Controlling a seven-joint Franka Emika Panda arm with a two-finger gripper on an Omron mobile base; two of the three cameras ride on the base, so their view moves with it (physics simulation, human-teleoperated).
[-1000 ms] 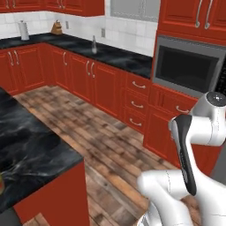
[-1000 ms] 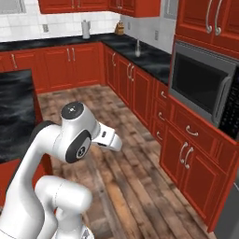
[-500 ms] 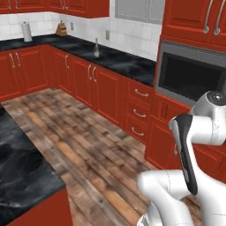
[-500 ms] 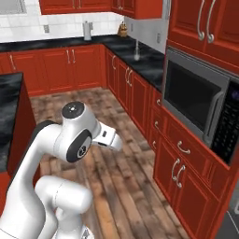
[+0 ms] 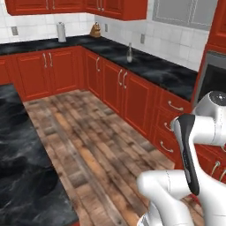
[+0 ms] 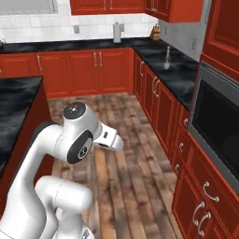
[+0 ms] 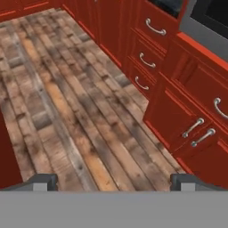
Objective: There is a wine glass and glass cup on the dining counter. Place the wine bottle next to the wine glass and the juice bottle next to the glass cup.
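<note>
The dining counter has a black white-veined top on a red base and fills the lower left of the left base view. Its corner also shows at the left of the right base view. The wine glass, glass cup and juice bottle are out of view. My gripper is open, its two dark fingertips far apart with nothing between them. It looks down at bare wooden floor beside red drawers. My white arm is folded close over the base.
Red cabinets with black tops line the back and right walls. On them stand a paper towel roll, a knife block and the slim grey wine bottle. A built-in oven stands at the right. Wooden floor runs between island and cabinets.
The whole picture has shifted in both base views: the base has driven and turned, so the oven slid to the right edge. The arm kept its pose and the gripper stayed open.
</note>
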